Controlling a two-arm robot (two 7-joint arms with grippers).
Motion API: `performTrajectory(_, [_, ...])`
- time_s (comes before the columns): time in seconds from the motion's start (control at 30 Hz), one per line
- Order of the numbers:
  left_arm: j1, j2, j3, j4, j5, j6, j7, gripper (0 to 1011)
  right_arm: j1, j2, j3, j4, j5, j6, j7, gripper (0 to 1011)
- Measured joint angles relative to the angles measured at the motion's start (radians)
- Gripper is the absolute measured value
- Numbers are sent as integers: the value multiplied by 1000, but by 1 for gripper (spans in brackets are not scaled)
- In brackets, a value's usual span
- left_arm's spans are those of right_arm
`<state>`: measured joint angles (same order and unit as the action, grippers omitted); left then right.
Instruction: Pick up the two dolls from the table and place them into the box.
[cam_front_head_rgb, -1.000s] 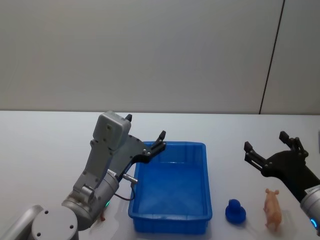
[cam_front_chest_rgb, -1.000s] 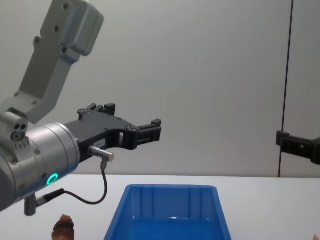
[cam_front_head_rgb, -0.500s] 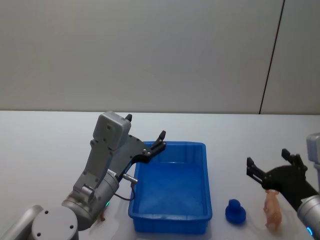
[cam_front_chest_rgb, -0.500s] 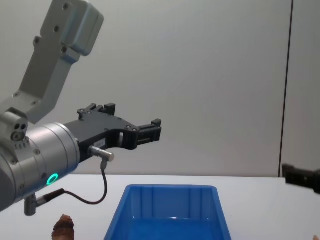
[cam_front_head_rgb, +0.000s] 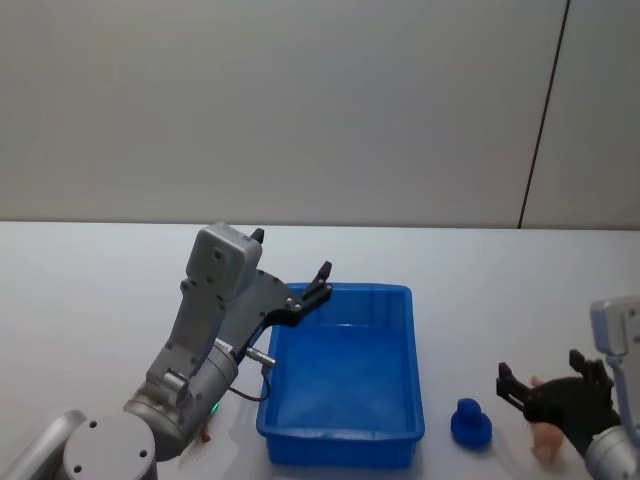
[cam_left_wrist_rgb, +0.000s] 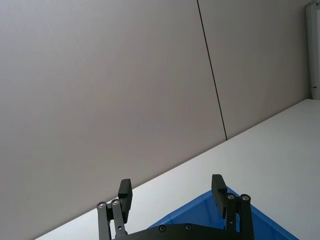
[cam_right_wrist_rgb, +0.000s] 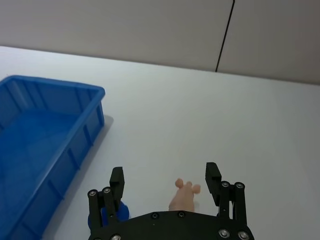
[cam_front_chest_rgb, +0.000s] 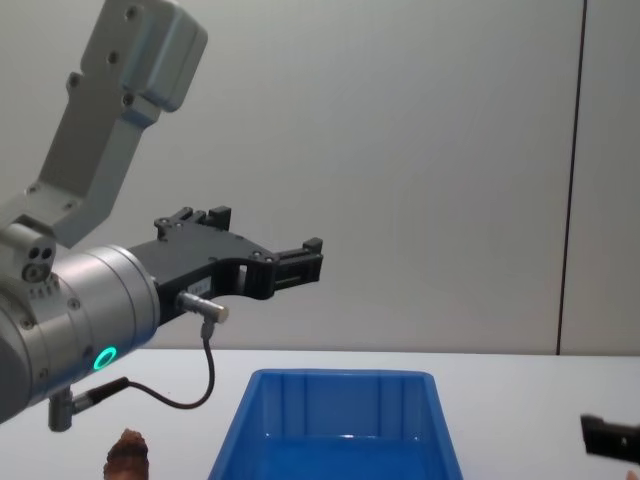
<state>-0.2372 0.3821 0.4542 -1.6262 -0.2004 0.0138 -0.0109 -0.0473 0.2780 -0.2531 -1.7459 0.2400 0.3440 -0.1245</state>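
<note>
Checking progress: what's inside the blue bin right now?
The bin has a bare floor: no doll in it. The left gripper covers its far-left corner, hiding that bit. The pink doll and brown doll lie on the table.

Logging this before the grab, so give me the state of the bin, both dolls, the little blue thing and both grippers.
box: upright, empty.
pale pink doll: on the table, ungripped.
reddish-brown doll: on the table left of the box, untouched.
small blue object: on the table, untouched.
left gripper: open, raised over the box's left rim.
right gripper: open, low over the pale pink doll.
</note>
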Motion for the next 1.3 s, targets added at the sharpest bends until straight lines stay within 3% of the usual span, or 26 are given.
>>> performTrajectory(0.3, [0,0,0,0,0,0,0,1001,-36,-28,-15,-13,0,74,-90,1001])
performTrajectory(0.67, [0,0,0,0,0,0,0,1001,-66,-58,-24,-11,1,107,-167,1001])
performTrajectory(1.3, [0,0,0,0,0,0,0,1001,-60,-90,-13,52,-4,57,-174,1001])
